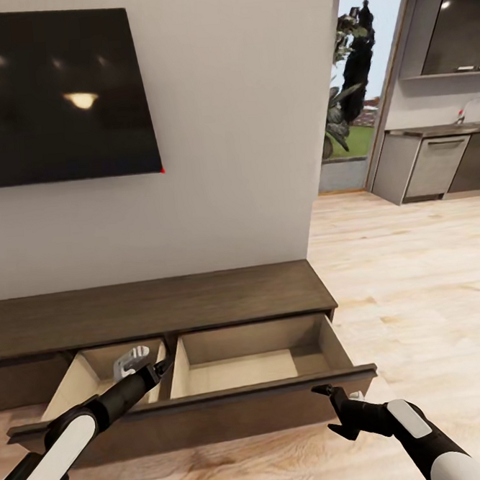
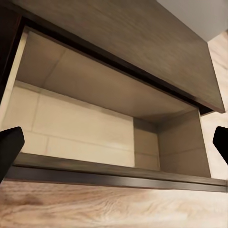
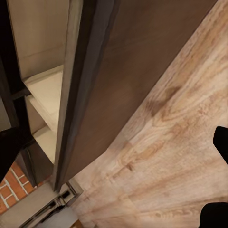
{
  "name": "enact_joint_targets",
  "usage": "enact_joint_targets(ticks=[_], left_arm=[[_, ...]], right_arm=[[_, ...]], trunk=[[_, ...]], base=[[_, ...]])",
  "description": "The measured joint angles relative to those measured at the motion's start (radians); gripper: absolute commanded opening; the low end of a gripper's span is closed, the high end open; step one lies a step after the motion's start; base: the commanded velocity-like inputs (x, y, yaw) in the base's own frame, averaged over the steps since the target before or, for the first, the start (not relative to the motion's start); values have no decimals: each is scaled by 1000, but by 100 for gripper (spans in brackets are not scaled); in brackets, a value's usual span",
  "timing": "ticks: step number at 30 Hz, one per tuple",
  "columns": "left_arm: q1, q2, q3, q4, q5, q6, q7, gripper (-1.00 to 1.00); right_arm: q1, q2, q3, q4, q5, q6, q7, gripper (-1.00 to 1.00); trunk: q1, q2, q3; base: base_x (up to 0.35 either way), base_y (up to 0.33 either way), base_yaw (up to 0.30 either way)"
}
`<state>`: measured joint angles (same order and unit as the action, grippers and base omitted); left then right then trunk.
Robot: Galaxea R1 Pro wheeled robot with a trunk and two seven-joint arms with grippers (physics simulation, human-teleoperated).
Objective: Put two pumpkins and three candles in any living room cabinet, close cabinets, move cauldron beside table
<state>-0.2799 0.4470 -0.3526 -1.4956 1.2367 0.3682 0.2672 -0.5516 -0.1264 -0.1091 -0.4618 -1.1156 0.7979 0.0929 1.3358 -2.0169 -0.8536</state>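
Note:
The long low dark brown cabinet stands against the white wall with its wide drawer pulled out. Two pale wood compartments show inside, and the right compartment holds nothing. My left gripper hangs open over the divider between the compartments, part of the left one hidden behind my arm. In the left wrist view its fingertips stand wide apart in front of the bare drawer interior. My right gripper is open, just in front of the drawer front's right end. Pumpkins, candles and cauldron are out of view.
A black TV hangs on the wall above the cabinet. Light wood floor stretches to the right toward a glass door with plants outside and a kitchen counter. The right wrist view looks along the drawer front and floor.

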Motion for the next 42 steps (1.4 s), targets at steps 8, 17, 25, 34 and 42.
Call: enact_joint_targets(ticks=[8, 17, 25, 34, 42], left_arm=[[0, 0, 1, 0, -2, 0, 6, 100], [0, 0, 6, 3, -3, 0, 80, 100], [0, -2, 5, 3, -11, -14, 280, 100], [0, -3, 4, 2, -16, -16, 296, 100], [0, -3, 2, 2, -15, -15, 295, 100]], right_arm=[[0, 1, 0, 0, 0, -1, 1, 100], [0, 1, 1, 0, 0, -1, 1, 100], [0, 1, 2, 1, 0, -1, 1, 100], [0, 1, 2, 1, 0, -1, 1, 100], [0, 0, 2, 2, -1, -1, -5, 100]], trunk=[[-31, 56, 25], [-65, 119, 53], [-96, 175, 78], [-130, 238, 107], [-161, 294, 132]], base=[[0, 0, 0], [0, 0, 0], [0, 0, 0], [0, 0, 0], [0, 0, 0]])
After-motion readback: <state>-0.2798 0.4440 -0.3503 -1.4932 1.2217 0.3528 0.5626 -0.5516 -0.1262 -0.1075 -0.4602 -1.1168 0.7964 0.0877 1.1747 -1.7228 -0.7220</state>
